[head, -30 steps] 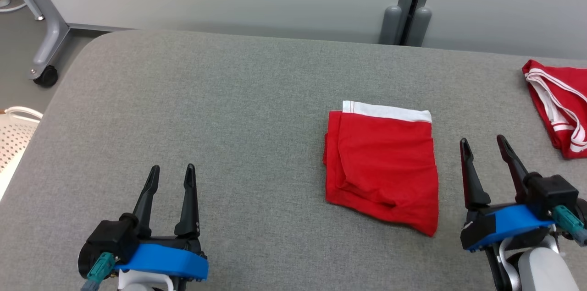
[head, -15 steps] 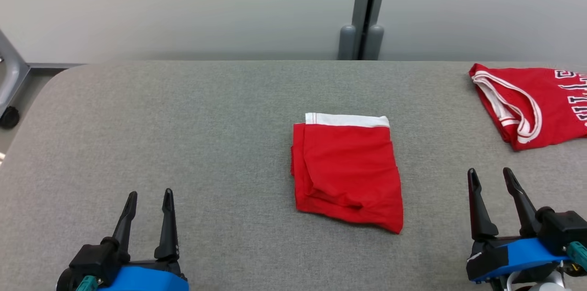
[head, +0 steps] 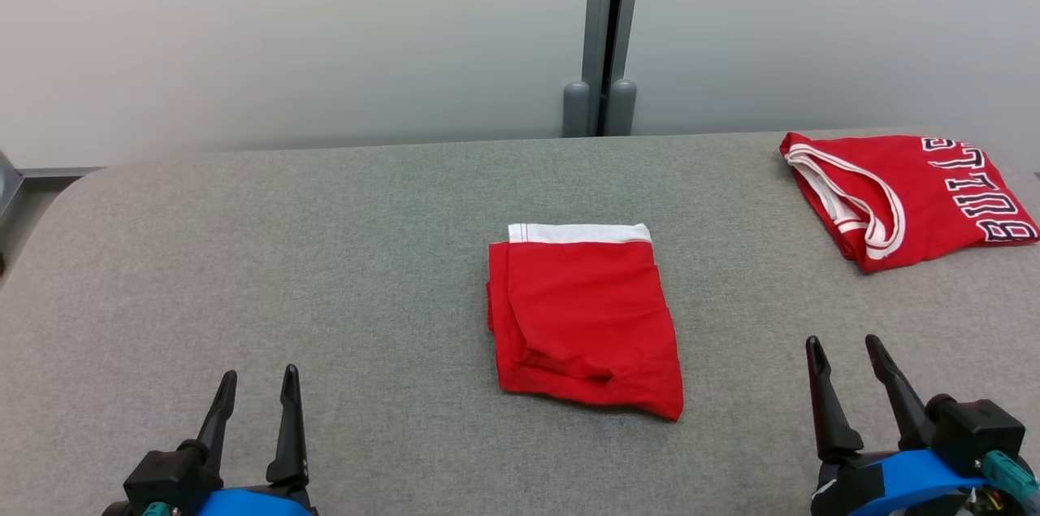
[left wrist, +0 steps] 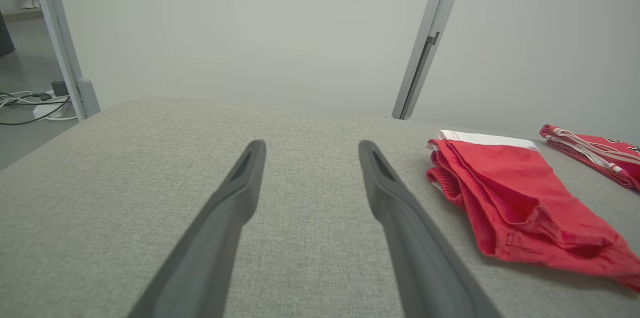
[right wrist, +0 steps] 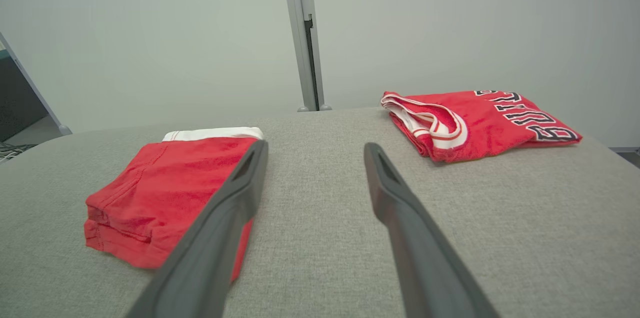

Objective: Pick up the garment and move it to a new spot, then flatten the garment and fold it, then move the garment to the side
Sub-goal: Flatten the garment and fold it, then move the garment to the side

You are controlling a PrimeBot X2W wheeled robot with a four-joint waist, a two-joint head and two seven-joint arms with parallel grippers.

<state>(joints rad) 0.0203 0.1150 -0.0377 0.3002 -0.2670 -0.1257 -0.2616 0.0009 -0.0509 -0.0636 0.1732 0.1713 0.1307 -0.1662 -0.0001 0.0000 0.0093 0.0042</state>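
Observation:
A folded red garment (head: 581, 321) with a white band along its far edge lies flat in the middle of the grey padded table (head: 325, 256). It appears at the right in the left wrist view (left wrist: 515, 193) and at the left in the right wrist view (right wrist: 165, 183). My left gripper (head: 259, 374) hovers open near the table's front left, well apart from the cloth, its fingers empty (left wrist: 310, 143). My right gripper (head: 841, 340) is open at the front right, a short way right of the garment, also empty (right wrist: 315, 143).
A second red garment, a folded jersey (head: 902, 195) with white trim and dark lettering, lies at the table's far right (right wrist: 480, 117). A grey post (head: 601, 28) stands behind the table against the pale wall. The table's left end is rounded.
The head camera has swung right and tilted up, so the whole picture shifted and more of the jersey shows. Both garments lie as before. Both grippers stay open.

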